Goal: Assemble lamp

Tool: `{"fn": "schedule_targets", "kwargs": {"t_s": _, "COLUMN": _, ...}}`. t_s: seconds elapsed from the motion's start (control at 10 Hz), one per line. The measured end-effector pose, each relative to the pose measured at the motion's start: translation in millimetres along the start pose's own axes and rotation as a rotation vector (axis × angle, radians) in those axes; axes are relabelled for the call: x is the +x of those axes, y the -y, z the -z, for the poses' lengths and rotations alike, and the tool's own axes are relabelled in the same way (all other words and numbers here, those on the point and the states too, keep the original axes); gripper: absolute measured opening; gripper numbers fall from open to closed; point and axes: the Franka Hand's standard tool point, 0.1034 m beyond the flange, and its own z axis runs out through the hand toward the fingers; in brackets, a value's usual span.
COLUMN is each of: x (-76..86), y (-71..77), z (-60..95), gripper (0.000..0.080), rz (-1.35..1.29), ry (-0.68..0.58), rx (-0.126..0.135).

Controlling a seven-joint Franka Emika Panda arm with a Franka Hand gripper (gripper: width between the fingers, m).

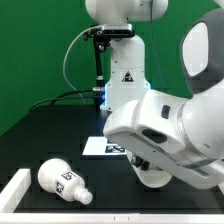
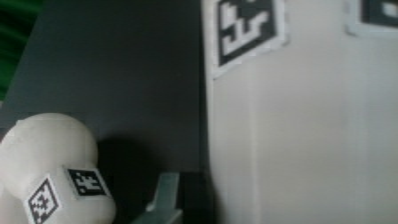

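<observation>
Nothing looked joined yet. The bulb (image 1: 63, 180) lay alone on its side by the worktop's front edge, toward the exterior view's left corner. I couldn't identify the shade or the base. The gripper sat hidden behind the arm (image 1: 165, 130), so I couldn't tell how wide it stood.

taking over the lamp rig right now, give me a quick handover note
Gripper: only one finger tip shows in the wrist view, so open or shut cannot be told, nor whether anything is held. The arm is low over the table, near the marker board.
Bulb: lying on its side on the table, toward the exterior view's left, loose and apart from the arm.
The bulb sits beside a large white tagged part in the wrist view; which part that is cannot be told.
Shade and base: not identifiable, possibly behind the arm.
Done: no joined parts seen.
Left: apparently the whole assembly.
</observation>
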Motion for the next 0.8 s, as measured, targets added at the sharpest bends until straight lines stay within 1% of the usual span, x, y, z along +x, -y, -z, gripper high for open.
{"fn": "schedule_targets", "kwargs": {"t_s": 0.1, "x": -0.1, "y": -0.1, "z": 0.3, "gripper": 0.0047, "rz": 0.000, "ry": 0.000, "rx": 0.000}}
{"fn": "schedule_targets", "kwargs": {"t_s": 0.2, "x": -3.6, "y": -4.0, "z": 5.6, "gripper": 0.0047, "rz": -0.009, "ry": 0.008, "rx": 0.013}}
{"fn": "schedule_targets", "kwargs": {"t_s": 0.3, "x": -8.2, "y": -11.7, "z": 15.2, "gripper": 0.0047, "rz": -0.025, "ry": 0.008, "rx": 0.052}}
{"fn": "schedule_targets", "kwargs": {"t_s": 0.4, "x": -13.4, "y": -23.6, "z": 21.9, "gripper": 0.0047, "rz": -0.051, "ry": 0.014, "rx": 0.106}}
{"fn": "schedule_targets", "kwargs": {"t_s": 0.5, "x": -15.5, "y": -39.0, "z": 28.5, "gripper": 0.0047, "rz": -0.085, "ry": 0.002, "rx": 0.188}}
{"fn": "schedule_targets", "kwargs": {"t_s": 0.6, "x": -21.0, "y": -55.0, "z": 34.0, "gripper": 0.0047, "rz": -0.129, "ry": -0.045, "rx": 0.281}}
{"fn": "schedule_targets", "kwargs": {"t_s": 0.7, "x": -38.4, "y": -66.2, "z": 32.6, "gripper": 0.0048, "rz": -0.150, "ry": -0.066, "rx": 0.311}}
{"fn": "schedule_targets", "kwargs": {"t_s": 0.8, "x": -46.9, "y": -67.4, "z": 29.7, "gripper": 0.0048, "rz": -0.146, "ry": -0.028, "rx": 0.294}}
